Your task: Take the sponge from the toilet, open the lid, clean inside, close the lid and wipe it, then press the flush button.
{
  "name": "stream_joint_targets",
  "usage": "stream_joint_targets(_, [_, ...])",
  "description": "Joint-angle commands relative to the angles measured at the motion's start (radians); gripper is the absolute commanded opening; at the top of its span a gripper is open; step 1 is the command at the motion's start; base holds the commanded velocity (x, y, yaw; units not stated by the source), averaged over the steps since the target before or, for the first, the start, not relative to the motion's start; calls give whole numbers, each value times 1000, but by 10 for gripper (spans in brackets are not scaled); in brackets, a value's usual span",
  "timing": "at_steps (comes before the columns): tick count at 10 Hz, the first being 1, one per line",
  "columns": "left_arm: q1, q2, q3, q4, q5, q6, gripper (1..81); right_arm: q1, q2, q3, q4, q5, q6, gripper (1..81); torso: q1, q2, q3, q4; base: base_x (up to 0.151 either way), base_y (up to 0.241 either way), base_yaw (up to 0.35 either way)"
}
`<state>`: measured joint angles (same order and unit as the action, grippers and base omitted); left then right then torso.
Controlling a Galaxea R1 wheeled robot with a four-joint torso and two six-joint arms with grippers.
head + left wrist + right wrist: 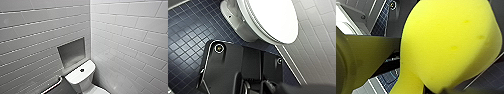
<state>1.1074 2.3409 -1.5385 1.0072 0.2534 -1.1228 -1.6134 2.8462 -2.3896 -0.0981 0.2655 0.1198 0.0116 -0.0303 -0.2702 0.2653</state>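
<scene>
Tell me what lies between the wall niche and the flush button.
In the head view nothing stands there: only a strip of tiled wall and bare cistern top separate the niche from the flush button.

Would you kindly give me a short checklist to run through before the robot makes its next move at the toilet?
1. Sponge picked up: ok. The sponge hangs close before the right wrist camera.
2. Firmness of the grip on it: cannot tell.
3. Lid position known: ok. The lid lies shut on the toilet, not yet opened.
4. Flush button found: ok. The flush button sits in the middle of the cistern top.
5. Left arm apart from the bowl: ok, it seems. It is over the dark floor tiles.
</scene>
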Motion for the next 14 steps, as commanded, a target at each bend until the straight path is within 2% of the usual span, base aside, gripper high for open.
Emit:
stream_joint_targets(1, [159, 211, -399, 105, -219, 6, 10, 17, 15, -11, -14, -52, -3, 10, 0, 0, 0, 0, 0, 0, 0])
stream_joint_targets(2, [193, 252, -489, 108, -267, 6, 10, 20, 20, -14, -14, -52, -3, 10, -1, 0, -1, 0, 0, 0, 0])
stream_joint_targets(4, [246, 363, -731, 106, -358, 6, 10, 20, 37, -31, -12, -55, -5, 10, -1, 0, 62, 0, 0, 0, 0])
stream_joint_targets(6, [283, 484, -951, 108, -385, 6, 10, 20, 67, -81, -12, -55, -5, 10, -1, 0, 103, 0, 0, 0, 0])
stream_joint_targets(7, [297, 529, -1032, 106, -401, 6, 10, 22, 83, -106, -12, -55, -5, 10, -1, -1, 57, 0, 0, 0, 0])
stream_joint_targets(8, [306, 577, -1108, 108, -405, 6, 10, 22, 99, -138, -14, -59, -6, 10, -2, -2, 78, 0, 0, 0, 0])
stream_joint_targets(11, [325, 644, -1204, 105, -388, 6, 10, 25, 129, -186, -15, -54, -8, 10, -3, -3, 88, 0, 0, 0, 0])
stream_joint_targets(12, [329, 661, -1223, 103, -363, 4, 10, 29, 135, -196, -14, -60, -8, 10, -3, -3, 88, 0, 0, 0, 0])
stream_joint_targets(14, [329, 715, -1226, 97, -196, 4, 10, 36, 155, -224, -14, -71, -8, 10, -3, -3, 88, 0, 0, 0, 0])
